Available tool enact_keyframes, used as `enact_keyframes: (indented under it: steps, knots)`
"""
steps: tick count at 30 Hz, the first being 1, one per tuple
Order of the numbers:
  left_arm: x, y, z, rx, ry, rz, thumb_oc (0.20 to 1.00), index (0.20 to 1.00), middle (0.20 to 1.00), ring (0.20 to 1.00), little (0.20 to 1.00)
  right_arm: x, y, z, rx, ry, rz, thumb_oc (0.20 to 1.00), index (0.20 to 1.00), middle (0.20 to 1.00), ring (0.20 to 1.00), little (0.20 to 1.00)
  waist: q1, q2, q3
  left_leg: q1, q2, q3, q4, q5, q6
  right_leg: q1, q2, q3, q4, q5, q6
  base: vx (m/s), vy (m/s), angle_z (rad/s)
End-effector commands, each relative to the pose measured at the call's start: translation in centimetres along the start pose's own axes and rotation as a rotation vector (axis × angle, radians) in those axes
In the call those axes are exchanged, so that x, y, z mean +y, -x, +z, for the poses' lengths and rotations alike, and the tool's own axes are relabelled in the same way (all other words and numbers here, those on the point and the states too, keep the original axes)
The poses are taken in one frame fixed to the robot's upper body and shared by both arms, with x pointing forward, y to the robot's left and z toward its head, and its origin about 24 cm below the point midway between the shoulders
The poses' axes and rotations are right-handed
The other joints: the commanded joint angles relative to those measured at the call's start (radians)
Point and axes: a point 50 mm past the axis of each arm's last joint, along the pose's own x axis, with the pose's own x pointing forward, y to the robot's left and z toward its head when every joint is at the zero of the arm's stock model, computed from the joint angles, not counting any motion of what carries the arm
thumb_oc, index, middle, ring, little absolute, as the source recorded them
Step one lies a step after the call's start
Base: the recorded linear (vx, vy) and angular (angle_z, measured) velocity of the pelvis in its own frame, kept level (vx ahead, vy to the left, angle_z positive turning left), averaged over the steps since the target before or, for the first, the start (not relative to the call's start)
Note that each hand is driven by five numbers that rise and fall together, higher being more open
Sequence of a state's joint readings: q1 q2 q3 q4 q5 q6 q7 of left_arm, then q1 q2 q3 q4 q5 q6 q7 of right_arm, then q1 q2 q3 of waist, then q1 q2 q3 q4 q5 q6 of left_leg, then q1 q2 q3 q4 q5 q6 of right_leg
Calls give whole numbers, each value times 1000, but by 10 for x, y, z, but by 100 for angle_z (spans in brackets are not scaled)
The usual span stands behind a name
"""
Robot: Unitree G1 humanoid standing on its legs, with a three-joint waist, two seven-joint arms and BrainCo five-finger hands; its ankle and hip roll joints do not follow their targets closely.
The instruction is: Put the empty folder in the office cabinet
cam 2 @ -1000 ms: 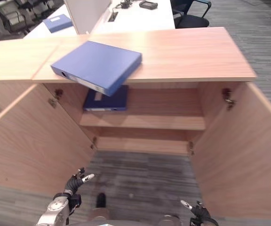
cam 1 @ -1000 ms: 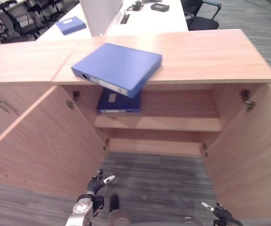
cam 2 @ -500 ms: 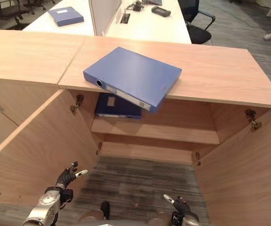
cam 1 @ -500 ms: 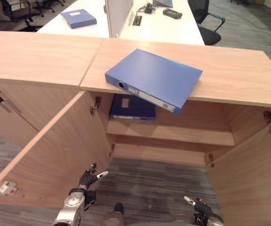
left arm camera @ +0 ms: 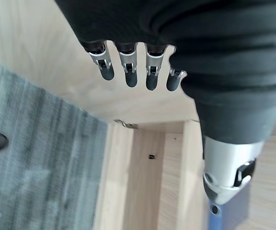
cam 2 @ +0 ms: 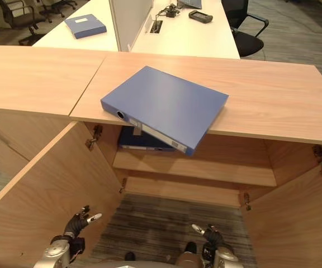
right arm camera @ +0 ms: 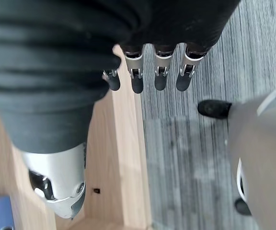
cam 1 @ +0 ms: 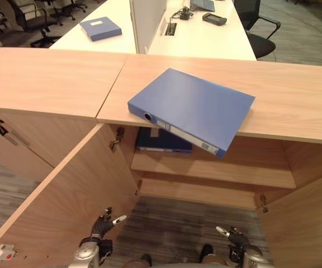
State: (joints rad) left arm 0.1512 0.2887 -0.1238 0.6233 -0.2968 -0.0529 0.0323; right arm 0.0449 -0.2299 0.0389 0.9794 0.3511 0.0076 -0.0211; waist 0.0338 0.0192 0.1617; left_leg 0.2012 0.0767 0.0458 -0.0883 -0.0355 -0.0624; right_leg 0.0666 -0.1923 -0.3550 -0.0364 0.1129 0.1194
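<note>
Both the left hand [cam 1: 101,226] and right hand [cam 1: 232,238] hang low with fingers relaxed, holding nothing; the blue folder [cam 1: 193,108] lies well above them on the cabinet top [cam 1: 284,95].

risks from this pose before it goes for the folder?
1. The blue folder overhangs the cabinet top's front edge; a nudge could tip it off.
2. A second folder already lies on the upper shelf, narrowing the free space there.
3. The open left door stands close beside the left hand; lifting that arm may clip it.
</note>
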Motion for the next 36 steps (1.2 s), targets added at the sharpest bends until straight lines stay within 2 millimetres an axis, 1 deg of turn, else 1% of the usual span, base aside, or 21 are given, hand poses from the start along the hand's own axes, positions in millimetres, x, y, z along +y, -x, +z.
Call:
enact_keyframes:
  steps: [1, 5, 11, 12, 14, 16, 18, 19, 20, 21, 22, 24, 25, 27, 29, 31, 32, 33, 34, 35, 36]
  knots:
    - [0, -10, 36, -144, -24, 0, 1000, 1000, 1000, 1000, 1000, 0, -1, 16, -72, 5, 6, 1000, 1000, 1000, 1000, 1000, 8, -3, 12, -45, 70, 37, 9, -2, -60, 23, -88, -9, 68, -59, 92, 5, -100, 0]
    - [-3, -8, 30, -129, 7, 2, 1000, 1000, 1000, 1000, 1000, -5, 0, 16, -70, 28, -5, 1000, 1000, 1000, 1000, 1000, 6, 14, 6, -44, 104, 47, 8, 15, -93, 67, -59, -26, -9, -62, 86, 1, -144, 1]
    - [-6, -8, 26, -117, 20, -1, 1000, 1000, 1000, 1000, 1000, -7, 0, 18, -77, 57, -3, 1000, 1000, 1000, 1000, 1000, 0, 31, 11, -48, 134, 56, 13, 34, -120, 82, -36, -34, -28, -75, 75, -11, -106, -3]
    - [-7, -8, 26, -118, 23, -3, 1000, 1000, 1000, 1000, 1000, -7, 0, 20, -88, 73, 4, 1000, 1000, 1000, 1000, 1000, -2, 37, 15, -52, 151, 62, 27, 42, -131, 85, -23, -34, -34, -88, 67, -34, -148, -3]
    - [-7, -8, 27, -121, 32, -4, 1000, 1000, 1000, 1000, 1000, -7, 0, 24, -99, 97, 12, 1000, 1000, 1000, 1000, 1000, -3, 41, 27, -75, 170, 59, 90, 36, -139, 84, -7, -32, -39, -100, 54, -55, -147, -8]
    - [-8, -9, 31, -136, 42, -8, 1000, 1000, 1000, 1000, 1000, -8, -1, 29, -114, 125, 18, 1000, 1000, 1000, 1000, 1000, 1, 42, 53, -131, 182, 41, 198, 63, -149, 89, 2, -38, -50, -108, 41, -93, -107, -18]
    - [-14, -10, 34, -141, 46, -26, 1000, 1000, 1000, 1000, 1000, -11, -1, 34, -123, 134, 6, 1000, 1000, 1000, 1000, 1000, 1, 34, 78, -186, 168, 46, 309, 92, -155, 101, -4, -67, -51, -123, 30, -76, -94, -15]
    - [-14, -10, 34, -142, 46, -26, 1000, 1000, 1000, 1000, 1000, -11, -1, 34, -123, 133, 6, 1000, 1000, 1000, 1000, 1000, -1, 34, 78, -189, 167, 44, 313, 90, -154, 101, -5, -69, -51, -123, 30, -17, -109, -11]
    - [-16, -11, 35, -141, 44, -32, 1000, 1000, 1000, 1000, 1000, -13, -2, 39, -131, 135, 0, 1000, 1000, 1000, 1000, 1000, 9, 21, 90, -221, 99, 14, 361, 51, -139, 107, -7, -60, -51, -125, 25, -3, -60, 6]
    - [-16, -11, 35, -142, 44, -32, 1000, 1000, 1000, 1000, 1000, -12, -2, 39, -132, 135, 0, 1000, 1000, 1000, 1000, 1000, 7, 19, 86, -226, 95, 14, 359, 56, -136, 102, -11, -62, -51, -122, 27, 14, -119, 17]
    - [-17, -11, 36, -145, 41, -40, 1000, 1000, 1000, 1000, 1000, -13, -2, 40, -135, 133, -1, 1000, 1000, 1000, 1000, 1000, 15, 5, 84, -251, 35, -1, 363, 0, -117, 98, -12, -54, -51, -121, 23, 8, -63, 7]
    - [-18, -11, 36, -145, 29, -50, 1000, 1000, 1000, 1000, 1000, -11, -3, 41, -134, 136, -3, 1000, 1000, 1000, 1000, 1000, 17, -11, 74, -280, -28, 17, 336, -44, -87, 78, -12, -56, -51, -113, 24, 26, -41, -17]
    - [-19, -11, 36, -146, 26, -55, 1000, 1000, 1000, 1000, 1000, -11, -3, 42, -135, 139, -2, 1000, 1000, 1000, 1000, 1000, 20, -16, 73, -299, -29, 33, 347, -45, -85, 78, -14, -52, -51, -112, 26, 69, 40, -23]
    - [-17, -10, 33, -133, 16, -61, 1000, 1000, 1000, 1000, 1000, -8, -3, 39, -129, 140, 8, 1000, 1000, 1000, 1000, 1000, 21, -10, 49, -242, -19, 73, 271, -53, -55, 84, 7, -49, -51, -116, 30, 155, 93, -14]
    - [-16, -9, 32, -127, 3, -63, 1000, 1000, 1000, 1000, 1000, -6, -3, 36, -121, 134, 14, 1000, 1000, 1000, 1000, 1000, 23, -18, 45, -218, -22, 69, 245, -46, -45, 94, 10, -43, -34, -115, 27, 127, 68, -26]
    - [-9, -11, 40, -149, -22, -52, 1000, 1000, 1000, 1000, 1000, 6, -5, 40, -133, 125, 45, 1000, 1000, 1000, 1000, 1000, 26, -28, 48, -190, -6, 87, 197, -42, -24, 34, 12, -32, 76, -131, 33, 5, 57, -32]
    - [-6, -10, 43, -158, -23, -46, 1000, 1000, 1000, 1000, 1000, 9, -5, 41, -135, 130, 51, 1000, 1000, 1000, 1000, 1000, 44, -28, 46, -181, -2, 105, 182, -45, -14, 9, 1, -49, 126, -140, 45, 7, 41, -26]
    - [-4, -10, 44, -161, -31, -43, 1000, 1000, 1000, 1000, 1000, 11, -5, 41, -134, 139, 61, 1000, 1000, 1000, 1000, 1000, 59, -25, 45, -167, 2, 117, 166, -50, -5, -14, -18, -86, 180, -129, 63, 72, 123, -65]
    - [0, -11, 45, -161, -38, -26, 1000, 1000, 1000, 1000, 1000, 18, -6, 42, -131, 169, 83, 1000, 1000, 1000, 1000, 1000, 57, -15, 64, -121, 0, 125, 130, -52, 20, -90, -78, -124, 353, -42, 127, 58, 107, -60]
    - [0, -11, 46, -164, -35, -22, 1000, 1000, 1000, 1000, 1000, 20, -6, 44, -133, 171, 87, 1000, 1000, 1000, 1000, 1000, 50, -7, 78, -108, 2, 119, 120, -46, 25, -126, -83, -101, 417, -18, 142, 55, 41, -55]
    - [5, -11, 43, -155, -33, -2, 1000, 1000, 1000, 1000, 1000, 21, -7, 44, -129, 145, 87, 1000, 1000, 1000, 1000, 1000, 40, 6, 80, -92, 18, 111, 116, -45, 23, -152, -98, -68, 440, 13, 142, 3, -50, -7]
